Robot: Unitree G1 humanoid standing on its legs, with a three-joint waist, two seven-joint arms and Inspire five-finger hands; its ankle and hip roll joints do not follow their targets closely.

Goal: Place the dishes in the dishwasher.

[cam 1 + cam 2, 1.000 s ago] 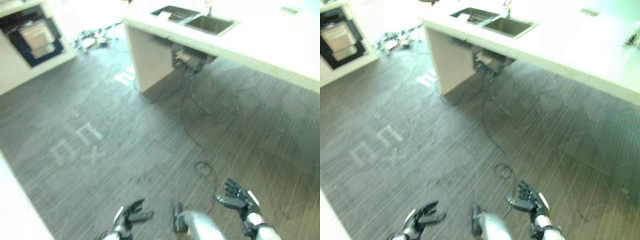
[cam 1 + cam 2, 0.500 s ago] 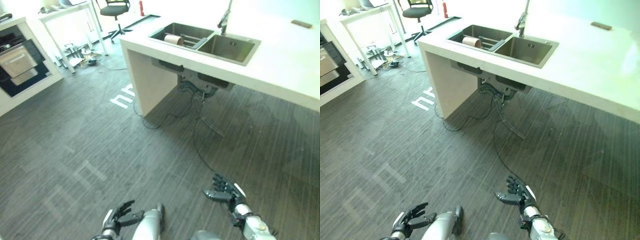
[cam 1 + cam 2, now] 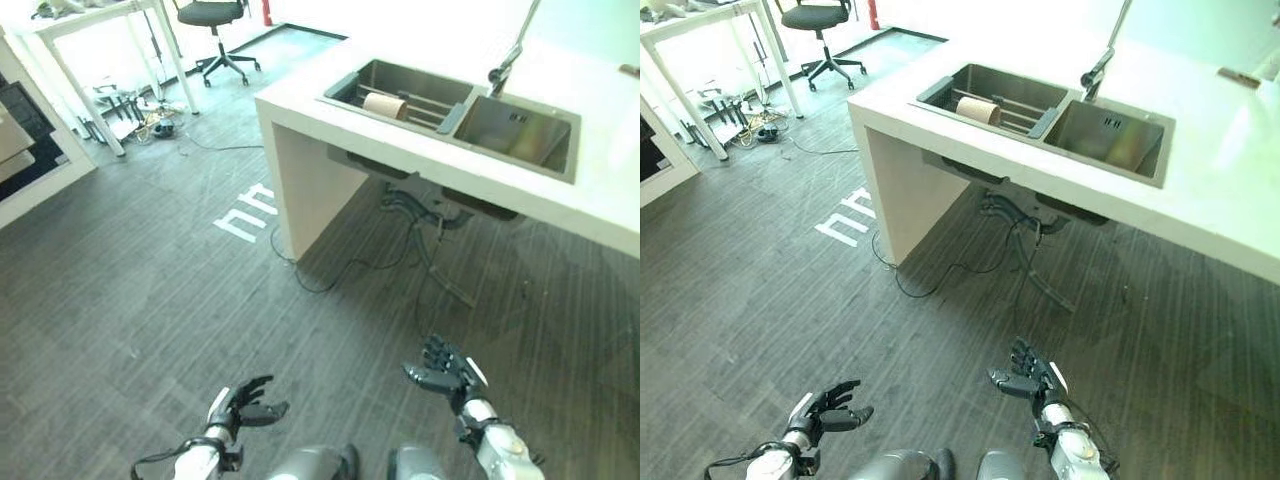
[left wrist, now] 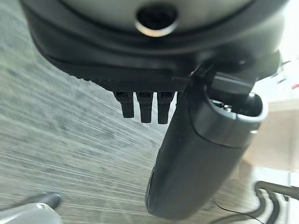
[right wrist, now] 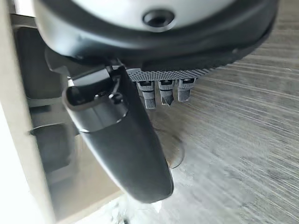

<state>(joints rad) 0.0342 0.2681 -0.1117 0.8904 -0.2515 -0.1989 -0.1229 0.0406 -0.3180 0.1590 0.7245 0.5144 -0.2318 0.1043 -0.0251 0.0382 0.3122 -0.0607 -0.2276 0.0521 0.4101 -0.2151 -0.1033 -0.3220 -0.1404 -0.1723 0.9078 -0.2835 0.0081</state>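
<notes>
A tan cup-like dish (image 3: 385, 104) lies on its side on a rack in the left basin of a steel double sink (image 3: 520, 125), set in a white counter (image 3: 300, 110). Both hands hang low over the dark wood floor, well short of the counter. My left hand (image 3: 245, 405) is open, fingers (image 4: 145, 106) relaxed, holding nothing. My right hand (image 3: 440, 370) is also open and holds nothing; its fingers (image 5: 161, 91) show in the right wrist view.
A tall faucet (image 3: 508, 58) rises between the basins. Pipes and cables (image 3: 430, 215) hang under the sink and trail onto the floor. An office chair (image 3: 212, 28) and a white table (image 3: 90, 25) with clutter beneath stand far left. A dark appliance front (image 3: 15, 135) sits at the left edge.
The whole picture has shifted, so the camera has moved: the sink counter now sits nearer and more central. Both hands remain open and low over the floor.
</notes>
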